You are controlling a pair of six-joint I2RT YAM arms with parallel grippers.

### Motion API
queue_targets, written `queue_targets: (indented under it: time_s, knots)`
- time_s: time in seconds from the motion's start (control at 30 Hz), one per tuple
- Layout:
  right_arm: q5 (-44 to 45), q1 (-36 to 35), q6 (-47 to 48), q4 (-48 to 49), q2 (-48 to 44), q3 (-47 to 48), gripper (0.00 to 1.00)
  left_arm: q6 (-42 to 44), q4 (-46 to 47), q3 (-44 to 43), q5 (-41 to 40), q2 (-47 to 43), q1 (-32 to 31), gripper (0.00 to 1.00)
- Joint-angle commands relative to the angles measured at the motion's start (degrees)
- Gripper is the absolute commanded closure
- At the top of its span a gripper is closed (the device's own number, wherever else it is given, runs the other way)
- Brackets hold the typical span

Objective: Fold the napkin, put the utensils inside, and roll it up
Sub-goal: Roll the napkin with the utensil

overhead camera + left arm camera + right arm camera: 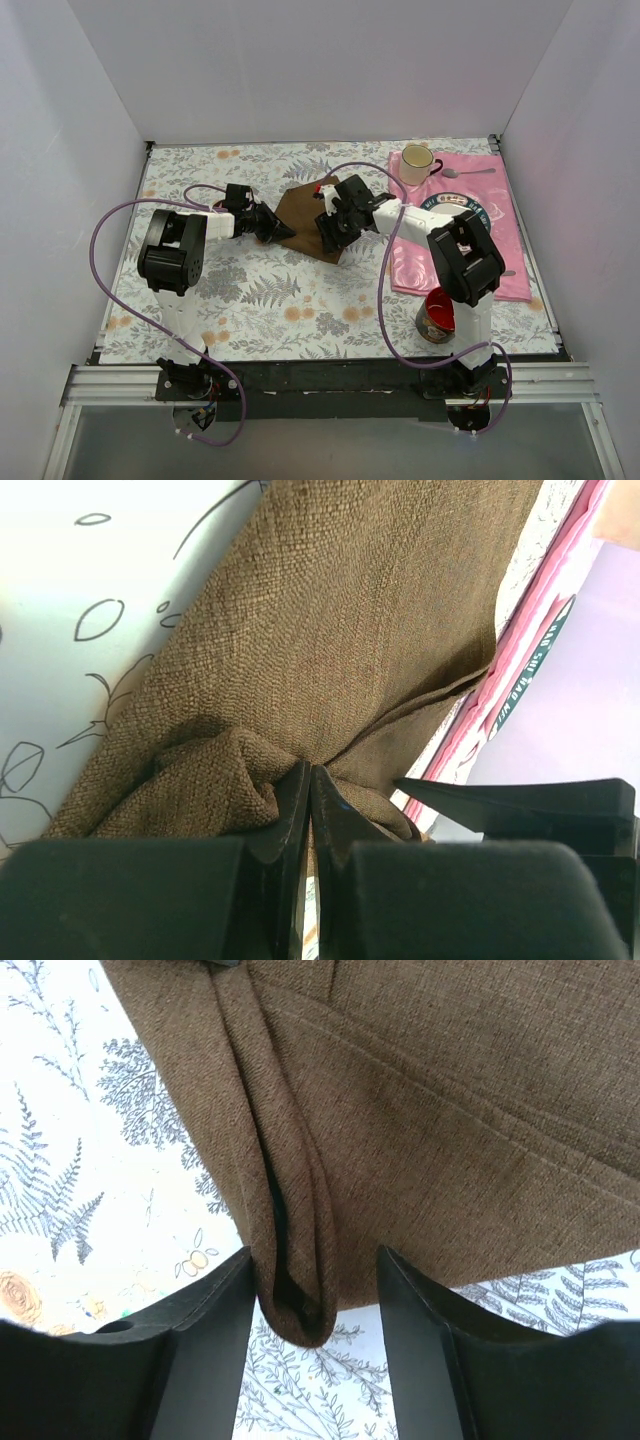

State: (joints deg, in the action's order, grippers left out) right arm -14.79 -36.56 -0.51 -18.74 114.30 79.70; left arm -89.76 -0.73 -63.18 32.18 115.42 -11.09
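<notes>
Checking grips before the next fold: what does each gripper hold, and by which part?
The left gripper is shut on the napkin, pinching a bunched edge. The right gripper stands open astride a rolled fold, clamping nothing.

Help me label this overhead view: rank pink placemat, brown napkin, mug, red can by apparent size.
1. placemat
2. napkin
3. mug and can look alike; the right arm partly hides the can, so unranked.
</notes>
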Motion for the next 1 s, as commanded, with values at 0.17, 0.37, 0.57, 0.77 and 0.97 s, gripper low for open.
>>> queue_targets:
  time_s: [0.17, 0.37, 0.57, 0.77, 0.97]
  knots:
    - [0.28, -0.01, -0.28, -1.39, -1.54, 1.86, 0.57, 4.41, -7.09, 1.65, -8.72, 3.24, 1.77, 1.0]
    - [5.46, 0.17, 0.34, -1.56, 2.5, 1.78, 0.76, 4.76, -7.53, 1.48, -9.07, 3.41, 2.21, 1.0]
    - [8.63, -0.18, 2.54, -3.32, 6.46, 1.07, 0.77, 4.68, -7.44, 1.65, -8.98, 4.11, 2.3, 1.0]
    - [11.18, -0.27, 3.5, -8.14, 4.71, 6.84, 0.44, 4.68, -7.44, 1.57, -8.89, 4.29, 2.3, 1.0]
    - [14.34, -3.25, 8.15, -15.7, 2.86, 17.84, 0.26, 4.33, -7.53, 1.3, -8.54, 4.73, 2.3, 1.0]
